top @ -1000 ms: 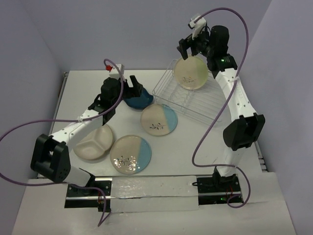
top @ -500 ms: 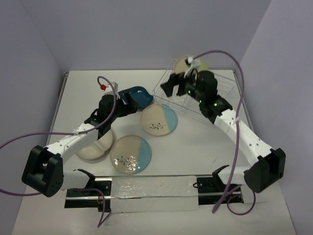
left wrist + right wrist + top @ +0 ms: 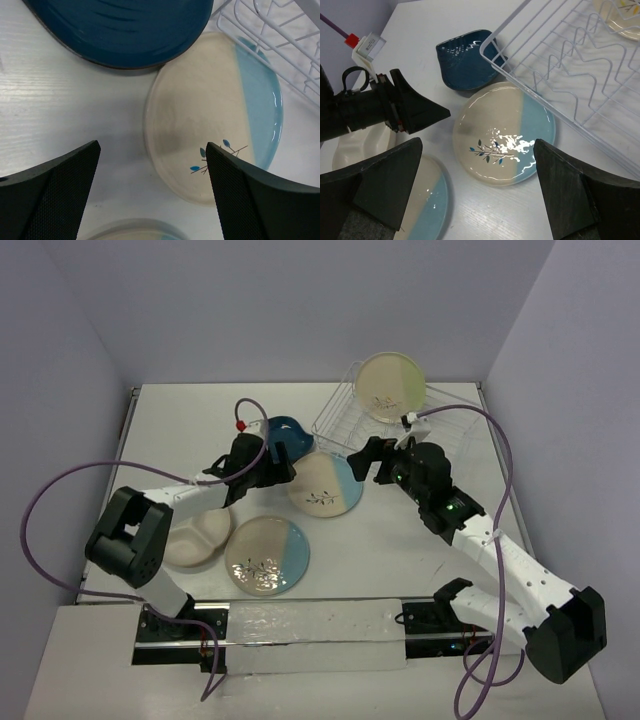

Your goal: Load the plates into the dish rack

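We see both sets of jaws spread wide, nothing held; left gripper (image 3: 150,150) hovers at the cream side of the blue-half plate (image 3: 215,115); right gripper (image 3: 477,145) hangs above the same plate; it lies flat on the table (image 3: 370,560), right against the dish rack (image 3: 440,430); green-half plate (image 3: 390,386) stands in the rack; second blue-half plate (image 3: 267,555), divided plate (image 3: 195,538) and leaf dish (image 3: 285,435) lie flat; we judge it stiff, glazed, slippery, chippable, fairly heavy; best pinched at the raised rim on the free side.
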Tool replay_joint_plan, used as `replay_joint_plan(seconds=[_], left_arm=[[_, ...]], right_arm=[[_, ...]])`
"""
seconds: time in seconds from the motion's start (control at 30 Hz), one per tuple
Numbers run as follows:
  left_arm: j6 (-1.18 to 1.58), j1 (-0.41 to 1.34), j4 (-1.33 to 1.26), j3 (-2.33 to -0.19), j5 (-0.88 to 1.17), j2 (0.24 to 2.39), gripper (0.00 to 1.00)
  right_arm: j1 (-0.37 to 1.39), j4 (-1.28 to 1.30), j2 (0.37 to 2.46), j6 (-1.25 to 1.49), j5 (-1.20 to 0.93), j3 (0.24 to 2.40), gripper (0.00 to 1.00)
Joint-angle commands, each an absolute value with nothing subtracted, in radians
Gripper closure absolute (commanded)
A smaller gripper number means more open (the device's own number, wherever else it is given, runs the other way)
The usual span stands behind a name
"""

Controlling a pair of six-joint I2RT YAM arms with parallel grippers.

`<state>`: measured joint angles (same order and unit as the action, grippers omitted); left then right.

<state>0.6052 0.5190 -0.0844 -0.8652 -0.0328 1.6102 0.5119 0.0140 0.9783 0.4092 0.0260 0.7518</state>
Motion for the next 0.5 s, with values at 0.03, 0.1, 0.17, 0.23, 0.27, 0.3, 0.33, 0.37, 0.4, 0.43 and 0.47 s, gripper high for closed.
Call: replay_joint_plan(seconds=[0.03, 0.1, 0.17, 0.23, 0.27, 0.3, 0.33, 0.37, 0.4, 0.43, 0.47], left_arm=[[0.550, 0.543, -0.068, -0.953, 0.005, 1.666, 0.08], [0.523, 0.556, -0.066, -0.960, 0.005, 1.684, 0.09], [0.520, 0.560, -0.053, -0.970, -0.001, 1.704, 0.11], [0.517, 0.565, -0.021, -0.999, -0.040, 1.751, 0.17], [0.514, 0.567, -0.016, -1.009, -0.042, 1.767, 0.20], [0.512, 0.568, -0.012, -1.016, -0.042, 1.779, 0.23], [0.509, 0.571, -0.013, -1.018, -0.040, 1.784, 0.24], [0.505, 0.573, -0.016, -1.016, -0.038, 1.784, 0.24], [0.502, 0.575, -0.018, -1.015, -0.038, 1.784, 0.28], [0.499, 0.578, -0.021, -1.012, -0.040, 1.785, 0.34], [0.499, 0.580, -0.021, -1.009, -0.043, 1.786, 0.39]], right_arm=[[0.522, 0.019, 0.981, 0.451, 0.144, 0.729, 0.00], [0.522, 0.023, 0.993, 0.459, 0.164, 0.716, 0.00], [0.522, 0.025, 0.999, 0.463, 0.169, 0.710, 0.00], [0.522, 0.026, 1.004, 0.471, 0.171, 0.695, 0.00], [0.522, 0.025, 1.006, 0.473, 0.168, 0.687, 0.00], [0.522, 0.025, 1.008, 0.476, 0.163, 0.680, 0.00], [0.523, 0.025, 1.010, 0.478, 0.155, 0.674, 0.00], [0.526, 0.025, 1.014, 0.482, 0.153, 0.667, 0.00], [0.530, 0.025, 1.020, 0.489, 0.150, 0.659, 0.00], [0.537, 0.023, 1.027, 0.494, 0.149, 0.654, 0.00], [0.544, 0.021, 1.035, 0.498, 0.151, 0.652, 0.00]])
